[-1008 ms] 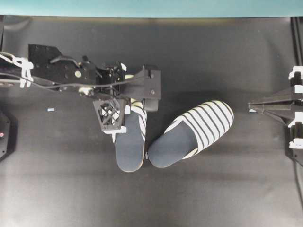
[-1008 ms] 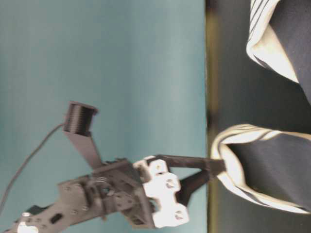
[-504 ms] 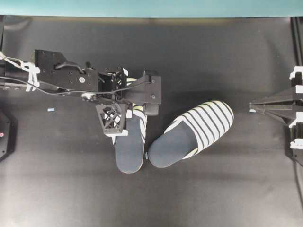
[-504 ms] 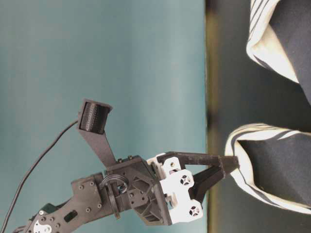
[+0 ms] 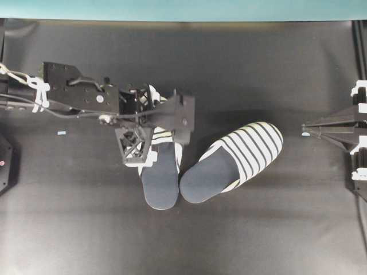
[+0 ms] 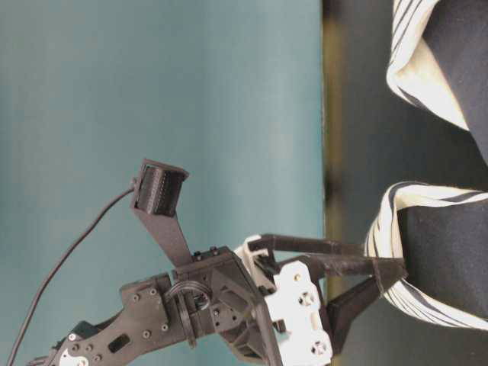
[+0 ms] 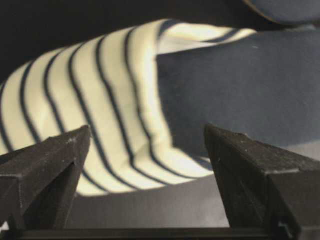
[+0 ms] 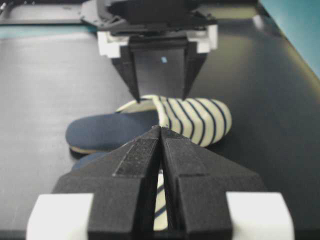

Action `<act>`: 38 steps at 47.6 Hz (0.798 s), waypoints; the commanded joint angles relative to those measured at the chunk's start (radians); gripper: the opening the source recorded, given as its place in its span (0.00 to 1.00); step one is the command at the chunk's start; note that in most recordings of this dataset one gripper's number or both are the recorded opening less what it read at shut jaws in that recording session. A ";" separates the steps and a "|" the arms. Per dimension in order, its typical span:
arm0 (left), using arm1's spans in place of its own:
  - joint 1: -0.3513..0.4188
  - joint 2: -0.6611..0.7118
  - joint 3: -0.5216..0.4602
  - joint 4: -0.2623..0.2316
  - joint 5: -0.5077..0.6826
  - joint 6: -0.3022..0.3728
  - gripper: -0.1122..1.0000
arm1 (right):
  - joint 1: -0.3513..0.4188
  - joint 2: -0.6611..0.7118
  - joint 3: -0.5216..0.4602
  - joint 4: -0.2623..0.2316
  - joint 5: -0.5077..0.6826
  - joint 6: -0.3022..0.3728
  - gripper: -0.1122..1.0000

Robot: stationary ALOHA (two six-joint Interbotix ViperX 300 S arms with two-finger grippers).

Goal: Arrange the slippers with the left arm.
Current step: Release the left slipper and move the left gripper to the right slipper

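Two striped slippers lie on the black table. The left one [image 5: 161, 182] points its toe away from the front edge, with its toe under my left gripper [image 5: 160, 133]. The right one [image 5: 236, 160] lies at an angle, toe to the upper right, and their heels touch. My left gripper is open, its fingers either side of the left slipper's striped toe [image 7: 110, 115], which lies between and just beyond the fingertips [image 7: 75, 145]. From table level the fingers [image 6: 381, 263] reach over that toe [image 6: 446, 259]. My right gripper [image 5: 304, 130] is shut and empty at the right edge.
A small pale scrap [image 5: 61, 133] lies on the table left of the slippers. A teal wall [image 5: 183, 8] runs along the far edge. In the right wrist view the left gripper [image 8: 160, 65] stands over the slipper toe [image 8: 197, 117].
My left gripper has come down and forward over the left slipper's toe. That slipper has shifted slightly right, its heel now against the other's. The right arm has not moved.
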 commanded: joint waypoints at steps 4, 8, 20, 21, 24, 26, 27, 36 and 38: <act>-0.055 -0.003 -0.044 0.000 -0.097 0.152 0.89 | 0.002 0.005 -0.008 0.000 -0.005 0.006 0.09; -0.077 -0.002 -0.069 0.000 -0.187 0.244 0.89 | 0.002 0.005 -0.006 0.002 -0.005 0.006 0.09; -0.097 0.052 -0.137 0.000 -0.341 0.512 0.89 | 0.002 0.003 -0.006 0.002 -0.005 0.008 0.09; -0.097 0.058 -0.141 0.003 -0.350 0.525 0.89 | 0.002 0.003 -0.006 0.002 -0.005 0.006 0.09; -0.098 0.083 -0.156 0.003 -0.379 0.549 0.88 | 0.000 0.003 -0.006 0.002 -0.005 0.008 0.09; -0.098 0.107 -0.169 0.000 -0.403 0.557 0.88 | 0.000 0.003 -0.008 0.002 -0.005 0.006 0.09; -0.098 0.118 -0.176 0.003 -0.413 0.558 0.88 | 0.000 0.002 -0.006 0.002 -0.005 0.006 0.09; -0.092 0.227 -0.261 0.000 -0.439 0.561 0.88 | 0.002 0.002 -0.006 0.002 -0.009 0.006 0.09; -0.089 0.249 -0.281 0.000 -0.439 0.563 0.88 | 0.002 0.002 -0.006 0.002 -0.008 0.006 0.09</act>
